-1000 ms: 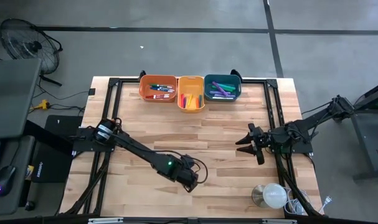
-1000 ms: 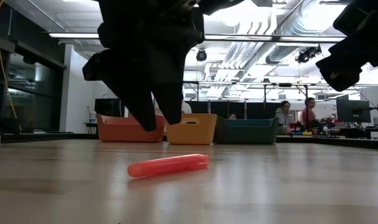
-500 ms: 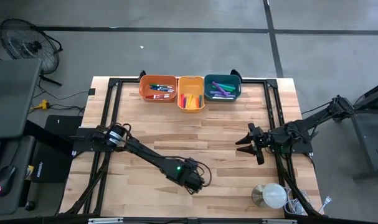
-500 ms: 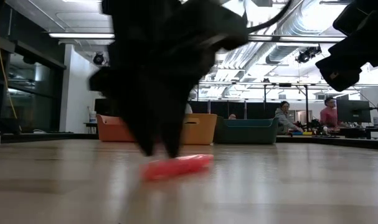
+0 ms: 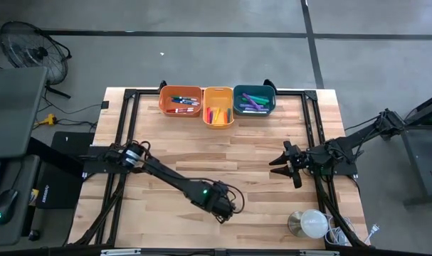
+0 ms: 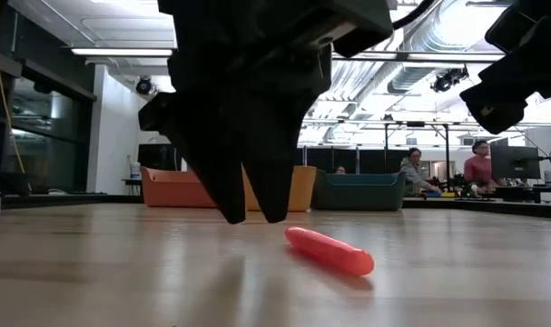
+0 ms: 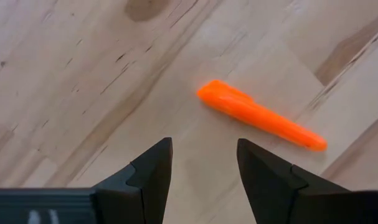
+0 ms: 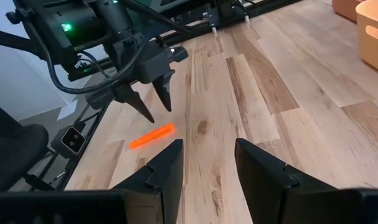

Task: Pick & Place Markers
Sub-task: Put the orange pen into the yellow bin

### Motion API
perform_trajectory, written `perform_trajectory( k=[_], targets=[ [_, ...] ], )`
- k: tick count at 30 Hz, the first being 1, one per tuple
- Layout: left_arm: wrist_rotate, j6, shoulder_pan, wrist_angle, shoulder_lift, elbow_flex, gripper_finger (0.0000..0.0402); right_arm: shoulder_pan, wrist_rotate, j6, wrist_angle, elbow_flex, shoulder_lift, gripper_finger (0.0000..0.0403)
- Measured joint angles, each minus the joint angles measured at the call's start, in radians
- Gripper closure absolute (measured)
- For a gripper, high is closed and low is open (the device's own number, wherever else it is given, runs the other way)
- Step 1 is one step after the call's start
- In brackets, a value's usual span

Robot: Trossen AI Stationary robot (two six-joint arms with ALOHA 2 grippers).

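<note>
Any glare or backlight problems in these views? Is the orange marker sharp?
Low view: ceiling lights backlight the left gripper into a black silhouette; the orange marker is slightly soft, with a sheen on the table. Left wrist view: marker crisp, evenly lit.

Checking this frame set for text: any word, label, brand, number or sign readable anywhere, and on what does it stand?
No text can be read in any view.
Orange marker lying on the wooden table: no print visible.
Orange bin, yellow bin, teal bin: no labels visible.
Left gripper and right gripper, dark fingers: no markings.
Pale sticker on the black box beside the table: too small to read.
</note>
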Motion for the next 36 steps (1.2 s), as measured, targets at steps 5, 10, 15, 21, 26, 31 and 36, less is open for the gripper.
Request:
perform_trajectory(
  k=[5, 10, 15, 21, 26, 31, 36],
  targets=[
    [0.033, 0.005, 0.017, -0.001, -0.018, 0.001, 0.0225, 0.000, 0.000, 0.000, 0.000, 0.000, 0.000, 0.0269],
    [0.181, -0.108, 0.050, -0.035, -0.019, 0.050, 0.0225, 0.000, 0.000, 0.000, 0.002, 0.000, 0.000, 0.0269],
    [0.180, -0.198, 0.057, 0.033, -0.019, 0.089, 0.0225, 0.000, 0.000, 0.000, 0.002, 0.000, 0.000, 0.0269],
    [0.139, -0.271, 0.051, 0.050, -0.019, 0.090, 0.0225, 0.000, 0.000, 0.000, 0.003, 0.000, 0.000, 0.0269],
    [0.066, -0.343, 0.038, 0.034, -0.019, 0.090, 0.0225, 0.000, 0.000, 0.000, 0.003, 0.000, 0.000, 0.0269],
    [0.018, -0.415, 0.026, 0.043, -0.019, 0.090, 0.0225, 0.000, 0.000, 0.000, 0.003, 0.000, 0.000, 0.0269],
    [0.007, -0.447, 0.012, 0.056, -0.019, 0.090, 0.0225, 0.000, 0.000, 0.000, 0.003, 0.000, 0.000, 0.0269]
  ],
)
